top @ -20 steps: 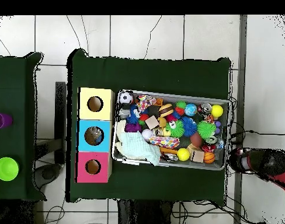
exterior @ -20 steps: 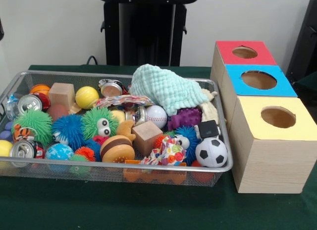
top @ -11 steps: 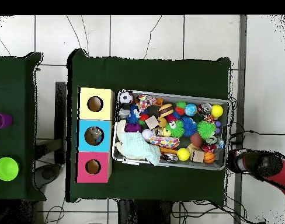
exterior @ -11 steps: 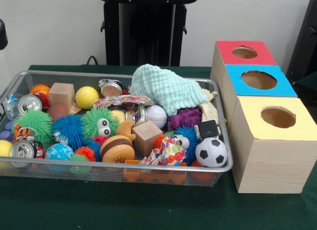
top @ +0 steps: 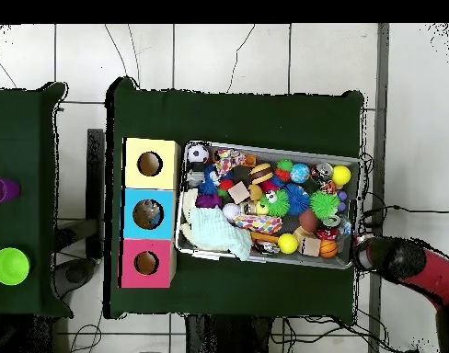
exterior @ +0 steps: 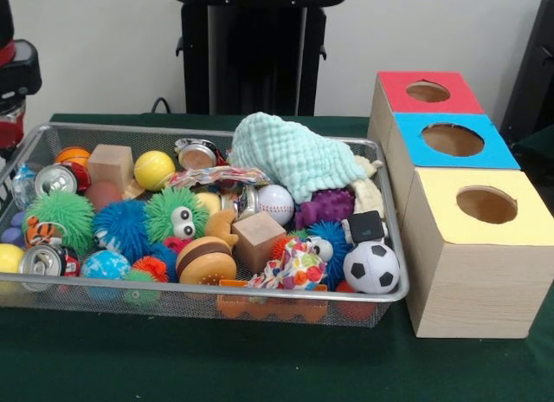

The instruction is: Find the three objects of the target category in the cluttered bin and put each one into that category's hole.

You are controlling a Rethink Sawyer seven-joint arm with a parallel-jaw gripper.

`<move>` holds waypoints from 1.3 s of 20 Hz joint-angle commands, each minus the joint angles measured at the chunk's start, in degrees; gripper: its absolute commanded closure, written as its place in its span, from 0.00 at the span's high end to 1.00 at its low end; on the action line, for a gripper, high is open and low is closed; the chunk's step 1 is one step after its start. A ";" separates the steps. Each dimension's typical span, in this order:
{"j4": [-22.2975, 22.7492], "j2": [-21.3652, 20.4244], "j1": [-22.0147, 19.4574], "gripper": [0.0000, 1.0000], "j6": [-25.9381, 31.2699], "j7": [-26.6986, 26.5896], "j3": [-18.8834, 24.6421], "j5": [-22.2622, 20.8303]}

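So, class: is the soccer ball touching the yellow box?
Apart. The front view shows the bin's wire rim between the soccer ball and the yellow box.

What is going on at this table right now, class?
A red and black robot arm is at one end of a wire bin crammed with toys, balls, cans and wooden blocks. It holds nothing that can be seen. Beside the bin's other end stand three wooden boxes with round holes, topped red, blue and yellow. A pale green cloth lies on the pile.

A robotics lab: green-draped table (top: 237, 110) on pale tiled floor (top: 228, 55), cables (top: 398, 210) trailing, plain white wall (exterior: 95, 47).
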 commanded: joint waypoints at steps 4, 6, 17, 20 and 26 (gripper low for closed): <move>8.69 1.15 -0.40 1.00 -3.47 -10.58 7.40 -1.79; 9.08 1.22 -0.46 1.00 -4.23 -10.44 7.38 -2.06; 10.68 -1.50 -0.83 1.00 -3.77 -10.18 7.99 -1.16; 11.73 -3.89 -0.71 1.00 -2.91 -10.42 7.92 -0.85; 11.55 -5.60 -2.34 1.00 -0.24 -13.21 8.83 -0.56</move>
